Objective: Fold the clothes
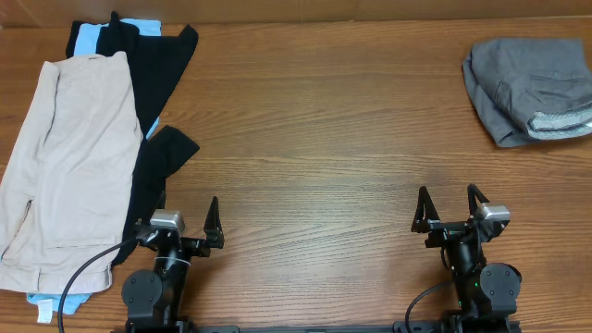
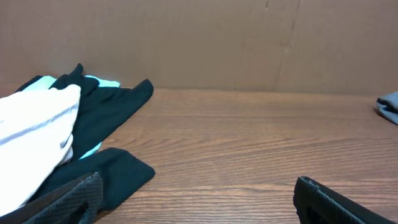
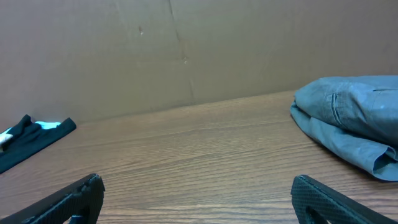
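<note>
The mid-grey shorts [image 1: 529,88] lie folded in a compact bundle at the far right of the table, paler inside showing at the lower right edge. They also show in the right wrist view [image 3: 351,121] and as a sliver at the right edge of the left wrist view [image 2: 389,106]. My left gripper [image 1: 180,227] is open and empty near the front edge, left of centre. My right gripper [image 1: 450,209] is open and empty near the front edge, well in front of the shorts.
A pile of other clothes lies at the left: beige shorts [image 1: 65,157] on top of a black garment [image 1: 162,83] and a light-blue piece [image 1: 91,39]. The black garment's corner [image 2: 118,171] lies just beside my left finger. A brown cardboard wall [image 3: 186,50] stands behind the table.
</note>
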